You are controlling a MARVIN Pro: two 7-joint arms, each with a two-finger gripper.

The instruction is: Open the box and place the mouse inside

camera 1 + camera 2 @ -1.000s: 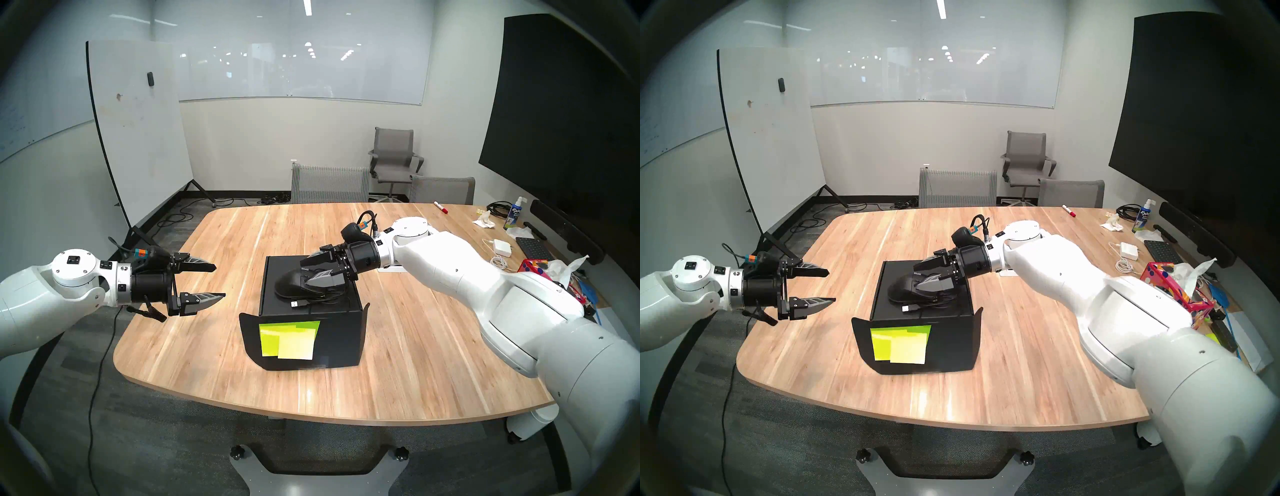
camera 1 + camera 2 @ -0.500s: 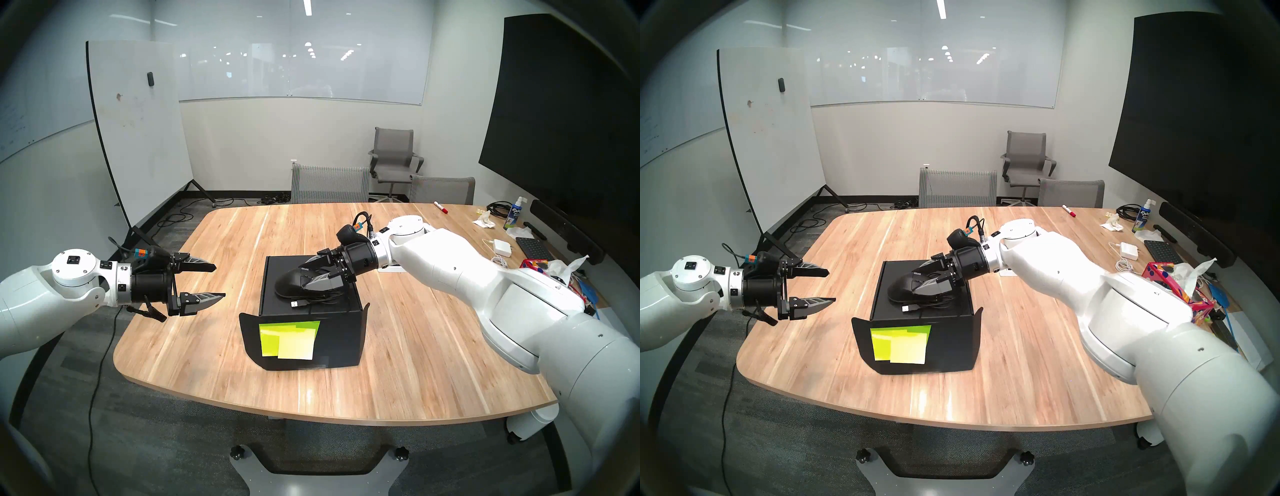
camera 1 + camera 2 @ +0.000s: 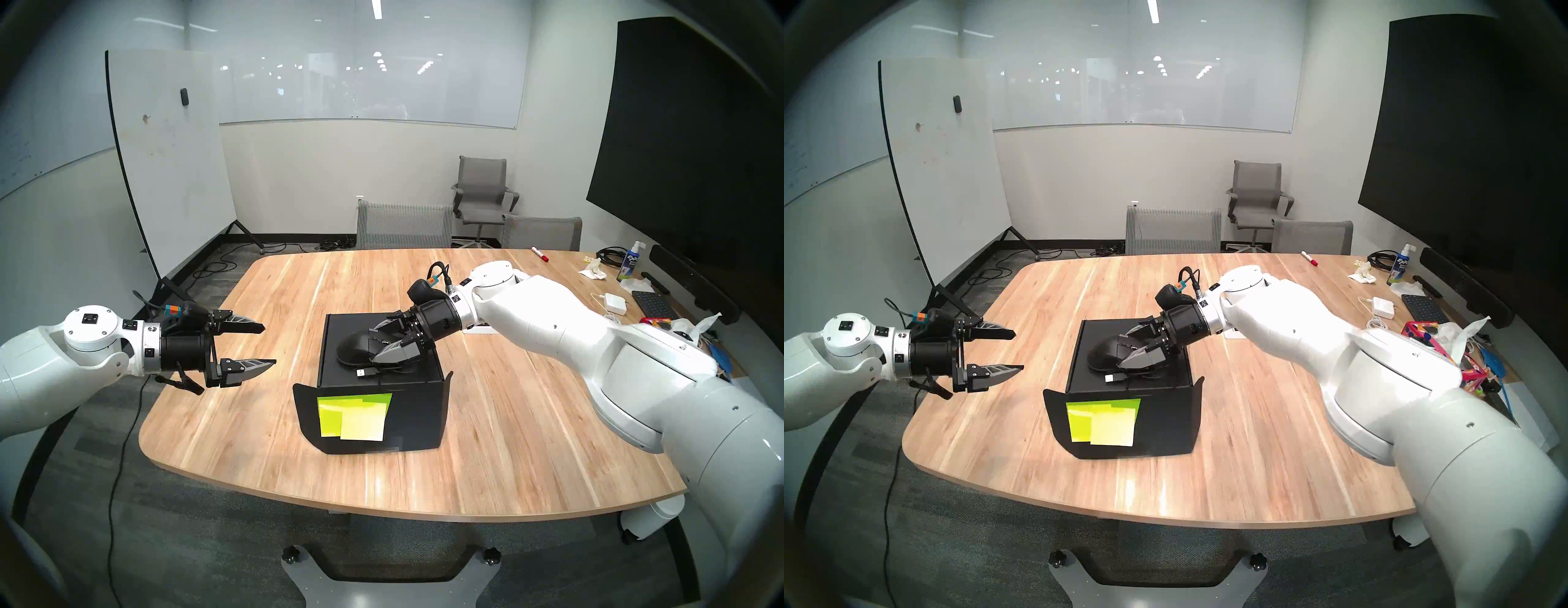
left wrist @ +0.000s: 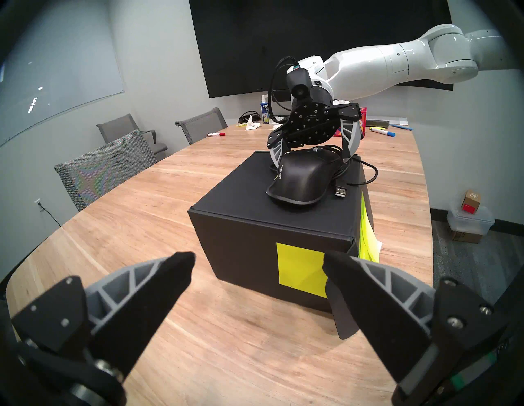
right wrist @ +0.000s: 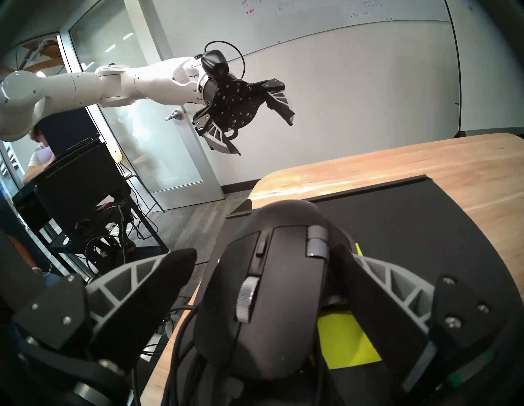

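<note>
Presently the mouse (image 3: 356,347) lies on top of the box (image 3: 382,407), which looks shut on top, with its front flap (image 3: 339,420) hanging open and carrying yellow-green sticky notes (image 3: 354,416). Treat the mouse as light, rigid and smooth-shelled; expect it to slip if you pinch the curved back. Take hold across its two flanks, near the middle. Its thin cable (image 4: 365,175) is limp and coiled behind the body, with the USB plug (image 3: 365,373) loose at the box's front edge; expect it to trail and snag.

The right gripper (image 5: 261,283) stands wide open, straddling the mouse. One finger (image 5: 348,272) lies close against the flank with the side buttons; you cannot tell whether it touches. The other stands clear. Nothing is gripped.

The left gripper (image 3: 254,344) hangs wide open and empty, well apart from the box
</note>
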